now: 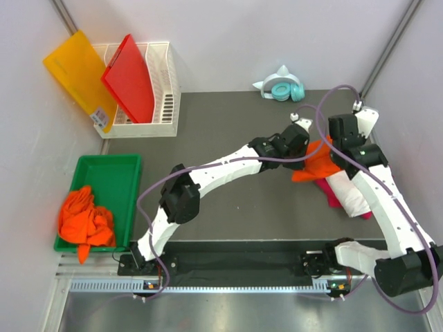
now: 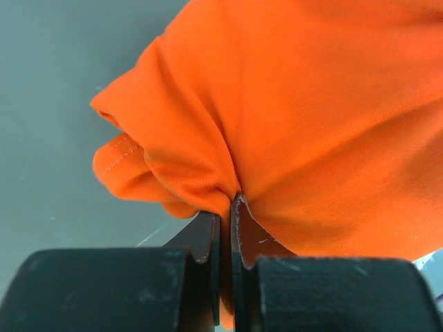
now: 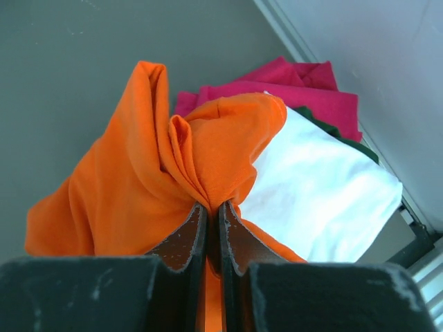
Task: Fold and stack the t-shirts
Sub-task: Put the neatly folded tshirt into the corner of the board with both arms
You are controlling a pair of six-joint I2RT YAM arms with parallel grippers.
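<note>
Right of the green bin [image 1: 111,180], one orange shirt [image 1: 313,164] hangs over one white shirt [image 3: 318,187] and one pink shirt [image 3: 304,93]. The left gripper [image 2: 225,207] and the right gripper [image 3: 213,211] each clamp its cloth.

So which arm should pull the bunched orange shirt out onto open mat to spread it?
Left, likely. Both grippers pinch the orange shirt; the left gripper has bare mat beside it, while the right gripper hangs over the white shirt and magenta shirt.

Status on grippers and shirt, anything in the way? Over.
Jaws shut on orange t-shirt, left gripper and right gripper both; cloth bunched between them. Beside it, white t-shirt lies on pink t-shirt. Nothing blocking visible.
</note>
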